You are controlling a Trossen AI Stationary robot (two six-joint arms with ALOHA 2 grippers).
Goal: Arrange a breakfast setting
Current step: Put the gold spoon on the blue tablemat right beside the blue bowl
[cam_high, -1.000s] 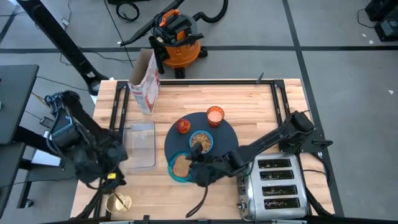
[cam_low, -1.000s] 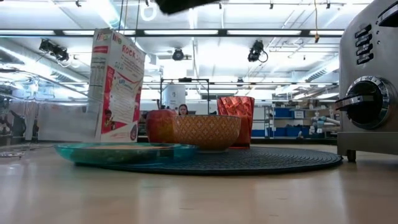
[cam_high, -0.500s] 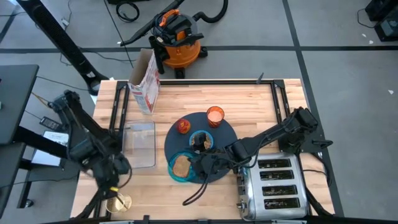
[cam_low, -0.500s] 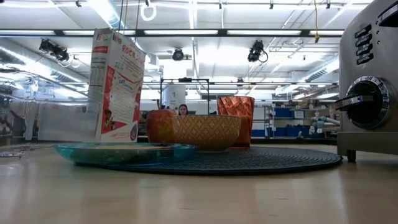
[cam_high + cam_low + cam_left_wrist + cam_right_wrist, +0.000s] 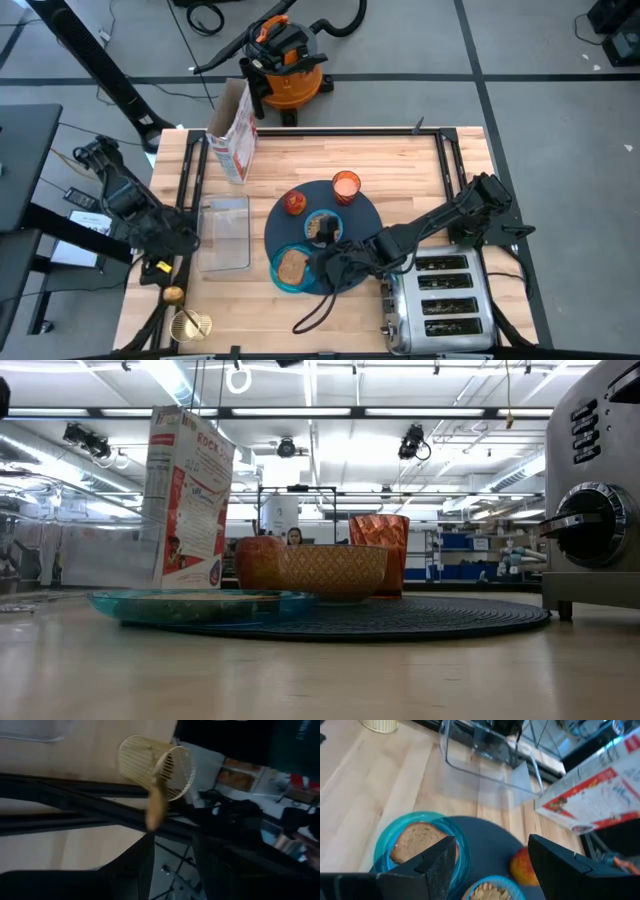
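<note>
Spoon point(image 5: 156, 806) stands near the left gripper point(image 5: 170, 847), its gold bowl end pointing up toward the two dark fingers and its handle down in the wire holder point(image 5: 156, 766) at the table's left front corner. In the high view the left gripper point(image 5: 160, 268) sits at that left edge, well apart from the round mat point(image 5: 365, 218) where the rest is laid: bowl point(image 5: 323, 226) of cereal, teal dish point(image 5: 291, 268) with toast, orange cup point(image 5: 346, 185) and apple point(image 5: 294, 202). The right gripper point(image 5: 330, 266) hovers over the mat's front edge beside the dish, fingers spread and holding nothing. The left gripper has no grip on the spoon yet; once it has, I judge a fast swing toward the mat could let it twist or slip out. The clear tray point(image 5: 224, 232) lies between the left arm and the mat and could be clipped on a low path, and the two arms could crowd each other near the dish.
</note>
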